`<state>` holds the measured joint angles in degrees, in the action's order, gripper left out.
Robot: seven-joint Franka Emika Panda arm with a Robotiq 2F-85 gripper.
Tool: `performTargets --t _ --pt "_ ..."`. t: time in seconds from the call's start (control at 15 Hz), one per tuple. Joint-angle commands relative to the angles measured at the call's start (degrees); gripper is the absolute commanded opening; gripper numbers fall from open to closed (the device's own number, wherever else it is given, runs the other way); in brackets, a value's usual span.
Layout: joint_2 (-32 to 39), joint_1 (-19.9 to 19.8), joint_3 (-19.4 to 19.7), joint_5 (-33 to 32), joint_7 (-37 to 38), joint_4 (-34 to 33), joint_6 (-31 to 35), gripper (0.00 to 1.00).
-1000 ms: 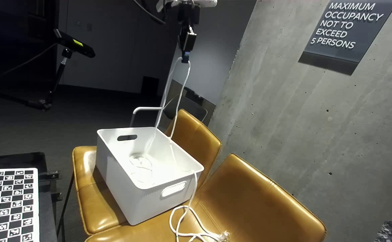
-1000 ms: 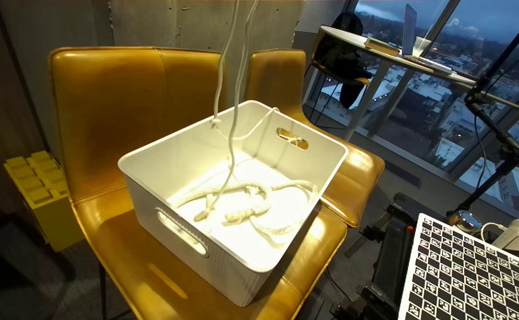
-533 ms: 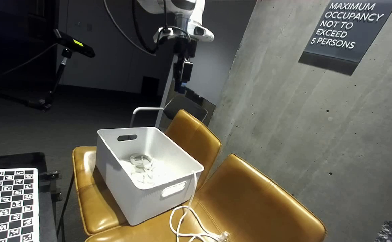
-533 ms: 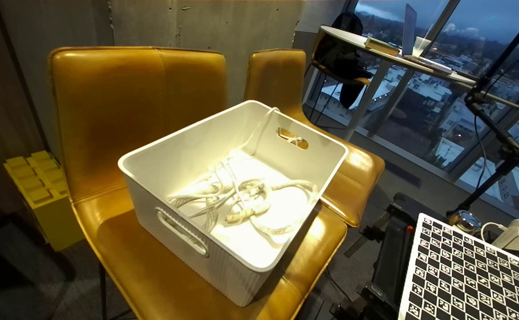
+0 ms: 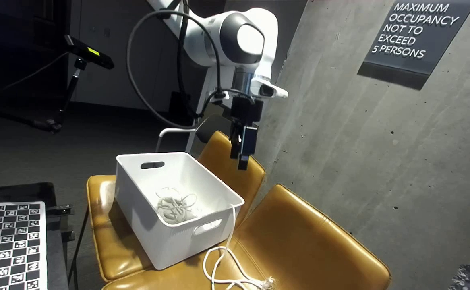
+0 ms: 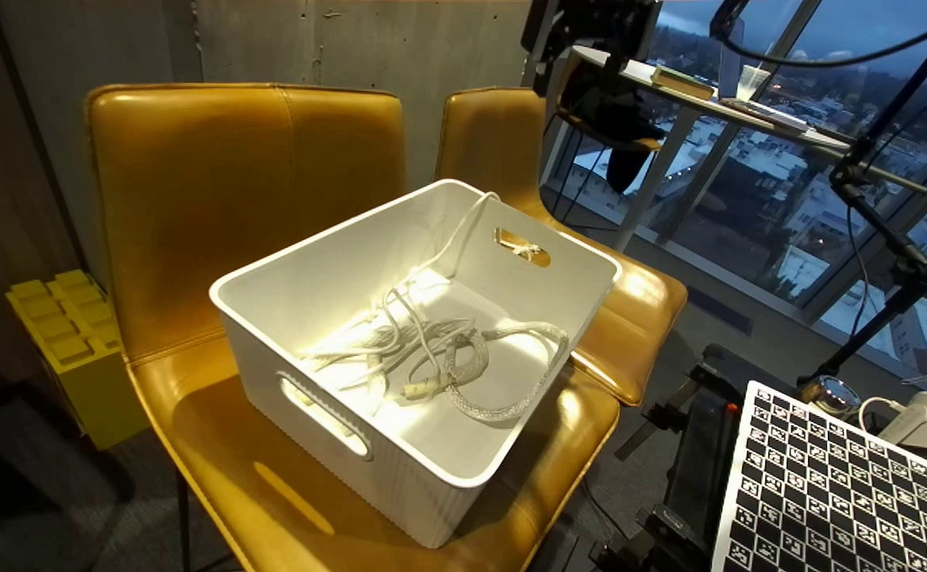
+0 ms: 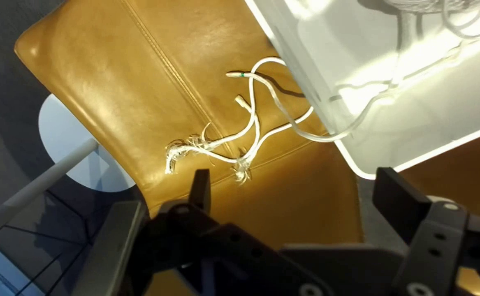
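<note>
Your gripper point(image 7: 298, 195) is sitting lower than a second ago, its fingers spreading wide and gripping nothing. Below it, white rope point(image 7: 253, 115) is trailing over the edge of the bin point(image 5: 146, 225) and looping across the tan seat point(image 7: 141, 111), its frayed tufts splaying.

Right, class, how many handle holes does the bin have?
2: one hole in one end of the bin, another hole in the opposite end, beside where rope crosses the rim. Neither long side shows one, so none seems hidden.
</note>
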<state>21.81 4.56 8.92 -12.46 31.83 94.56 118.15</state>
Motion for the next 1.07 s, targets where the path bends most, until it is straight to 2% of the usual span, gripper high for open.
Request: performTargets --t 0.0,0.2,0.33,0.6,1.0 --pt "2.1 -2.8 1.0 0.1 2.4 4.0 7.7 1.0" --pt "5.4 -4.4 2.5 1.9 7.7 4.3 14.1 1.0" --pt "7.8 -5.0 3.1 3.8 11.3 2.7 15.5 1.0" --pt "12.6 -4.8 2.8 8.0 17.5 -0.9 13.7 1.0" --pt "23.2 -5.3 2.4 12.5 23.1 -12.7 11.3 1.0"
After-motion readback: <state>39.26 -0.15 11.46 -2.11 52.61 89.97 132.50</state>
